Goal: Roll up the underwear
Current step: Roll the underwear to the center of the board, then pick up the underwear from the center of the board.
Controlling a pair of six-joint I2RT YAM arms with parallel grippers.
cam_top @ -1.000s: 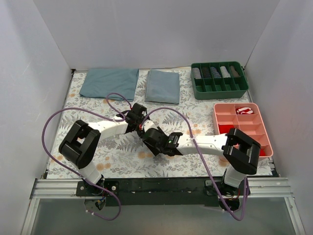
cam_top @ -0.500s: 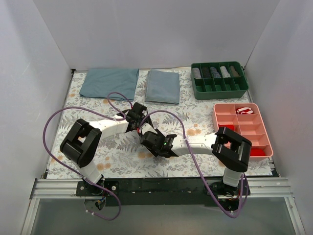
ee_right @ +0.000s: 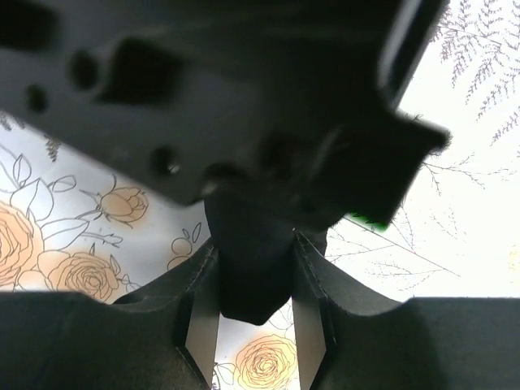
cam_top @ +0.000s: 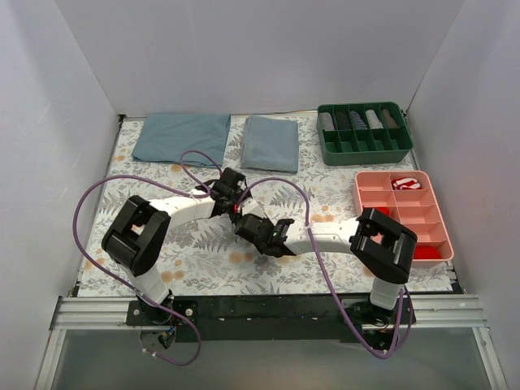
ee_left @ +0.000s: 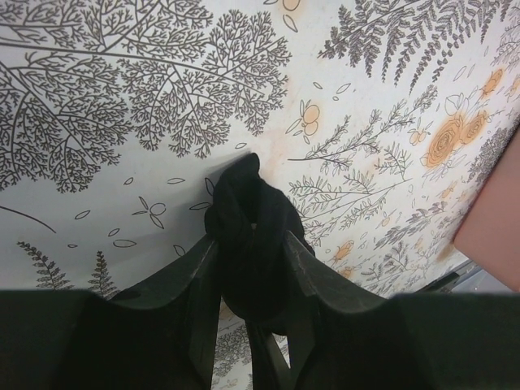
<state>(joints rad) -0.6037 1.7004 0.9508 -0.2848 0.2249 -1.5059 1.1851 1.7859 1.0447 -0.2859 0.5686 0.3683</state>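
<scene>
The underwear [ee_left: 244,203] is a tight black roll of soft fabric, held above the flower-patterned table cover. No tan waistband shows. My left gripper [ee_left: 249,240] is shut on one part of the roll. My right gripper [ee_right: 254,248] is shut on the black fabric [ee_right: 252,284] from the opposite side, with the left gripper's body right above it. In the top view the left gripper [cam_top: 234,210] and right gripper [cam_top: 249,227] meet at the table's middle, and they hide most of the roll.
Two blue-grey folded cloths [cam_top: 180,138] [cam_top: 271,143] lie at the back. A green tray [cam_top: 364,150] with several rolled garments stands back right. A pink tray [cam_top: 382,199] at the right holds small red rolled garments [cam_top: 406,183].
My right arm has folded in leftward, its elbow moving left. My right gripper has just shut on the black roll; my left is still shut on it, and both are in nearly the same place.
</scene>
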